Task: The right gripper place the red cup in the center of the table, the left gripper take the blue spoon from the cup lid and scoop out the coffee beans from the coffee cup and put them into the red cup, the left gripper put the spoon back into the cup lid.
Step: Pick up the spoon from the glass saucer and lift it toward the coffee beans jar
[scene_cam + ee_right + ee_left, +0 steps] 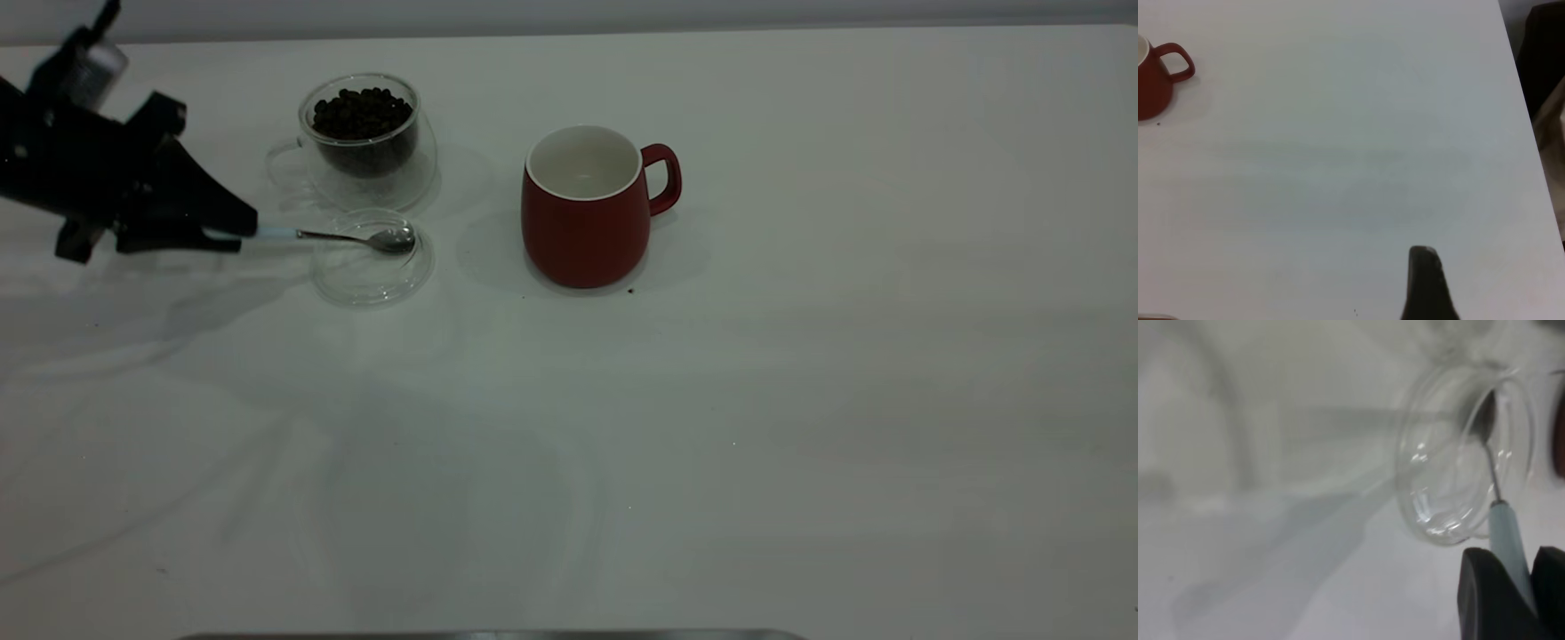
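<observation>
The red cup (584,222) stands upright near the middle of the table (711,427), handle to the right, and its white inside looks empty; it also shows in the right wrist view (1151,87). At the back left, the coffee cup (366,142) holds coffee beans (362,111). In front of it lies the cup lid (373,262) (1451,467). My left gripper (238,233) (1515,563) is shut on the pale handle of the blue spoon (356,237) (1505,527), whose metal bowl is over the lid. I cannot tell whether it touches the lid.
My right gripper (1426,283) shows only as a dark part over bare table to the right of the red cup, out of the exterior view. One dark speck (631,290) lies by the red cup's base. The table's edge (1528,133) runs nearby.
</observation>
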You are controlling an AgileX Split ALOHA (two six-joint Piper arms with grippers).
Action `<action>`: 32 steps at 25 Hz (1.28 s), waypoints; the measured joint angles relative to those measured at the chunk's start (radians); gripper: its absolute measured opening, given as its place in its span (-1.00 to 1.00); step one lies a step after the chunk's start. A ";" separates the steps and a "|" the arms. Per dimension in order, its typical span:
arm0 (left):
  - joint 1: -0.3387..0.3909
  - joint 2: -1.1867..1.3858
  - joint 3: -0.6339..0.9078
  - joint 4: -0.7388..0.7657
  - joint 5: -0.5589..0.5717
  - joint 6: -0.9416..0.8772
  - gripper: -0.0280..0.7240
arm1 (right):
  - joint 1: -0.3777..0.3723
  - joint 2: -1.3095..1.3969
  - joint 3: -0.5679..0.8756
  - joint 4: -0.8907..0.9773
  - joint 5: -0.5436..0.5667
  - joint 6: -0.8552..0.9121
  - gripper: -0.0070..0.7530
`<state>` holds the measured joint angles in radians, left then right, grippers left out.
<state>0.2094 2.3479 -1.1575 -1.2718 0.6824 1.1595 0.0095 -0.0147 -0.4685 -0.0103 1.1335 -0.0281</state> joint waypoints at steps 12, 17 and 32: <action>0.000 -0.016 0.000 0.002 0.030 -0.011 -0.59 | 0.000 0.000 0.000 0.000 0.000 0.000 0.42; 0.000 -0.016 0.000 0.002 0.058 -0.011 -0.60 | 0.000 0.000 0.000 0.000 0.000 0.000 0.42; 0.072 -0.175 0.000 0.096 0.176 -0.122 -0.60 | 0.000 0.000 0.000 0.000 0.000 0.000 0.42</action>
<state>0.2817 2.1731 -1.1575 -1.1755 0.8579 1.0376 0.0095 -0.0147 -0.4685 -0.0103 1.1335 -0.0281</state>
